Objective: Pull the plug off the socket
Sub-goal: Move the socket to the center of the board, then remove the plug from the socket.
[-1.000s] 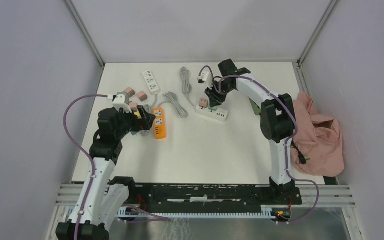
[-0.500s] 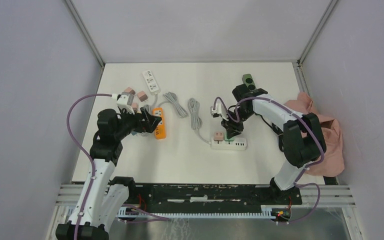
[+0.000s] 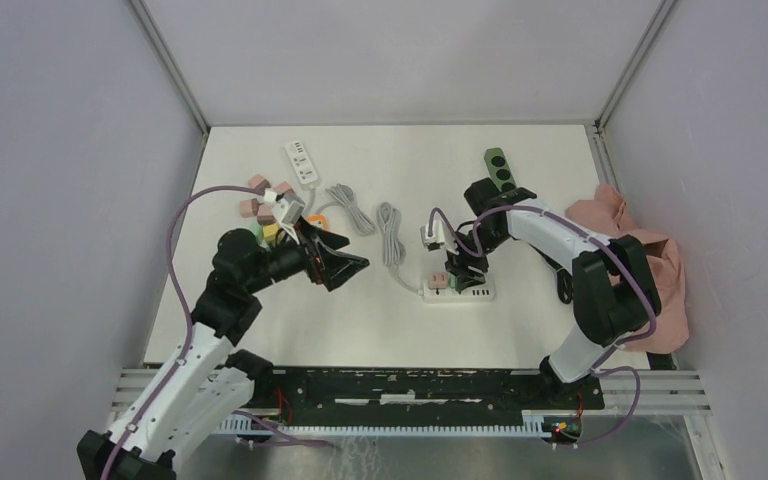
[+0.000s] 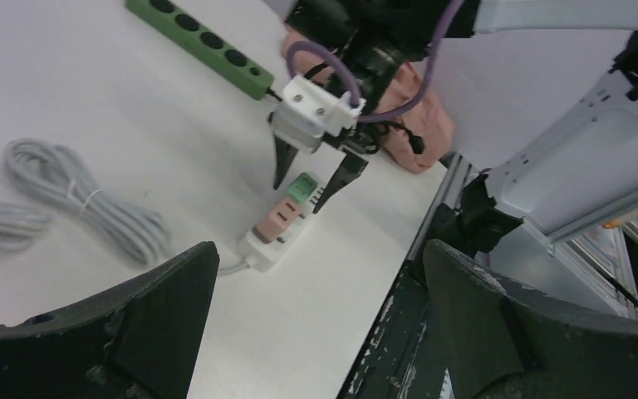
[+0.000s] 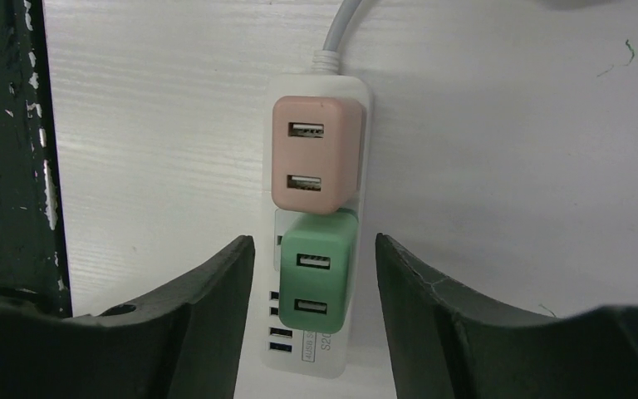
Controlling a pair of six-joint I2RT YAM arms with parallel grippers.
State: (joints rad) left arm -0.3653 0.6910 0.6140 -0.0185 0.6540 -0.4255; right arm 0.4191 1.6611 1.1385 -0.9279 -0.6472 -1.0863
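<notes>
The right wrist view looks straight down on the white power strip (image 5: 342, 87). It lies on the white bench (image 5: 507, 166) with a pink square plug block (image 5: 316, 154) and a green square plug block (image 5: 316, 283) both seated in it, end to end. Only here is the grip plain — the right jaws straddle the green block, partly open, with a sliver of gap on each side, holding nothing.

The left wrist view shows the same from the side: the right jaw tips hang down on either side of the green block. Beyond them lie a dark green socket bar (image 4: 199, 37) and a coiled grey cable (image 4: 91, 208). The left jaws stand wide open and empty, left of the strip and pointing toward it.

The top view alone gives the layout — the strip sits right of centre toward the near edge, and a crumpled pink cloth (image 3: 650, 270) lies off the bench's right side.

A second ago the strip lay farther back with the right jaws shut at it. It has since come forward, and the jaws have loosened. The left jaws have swung from the bench's left side toward the centre.
</notes>
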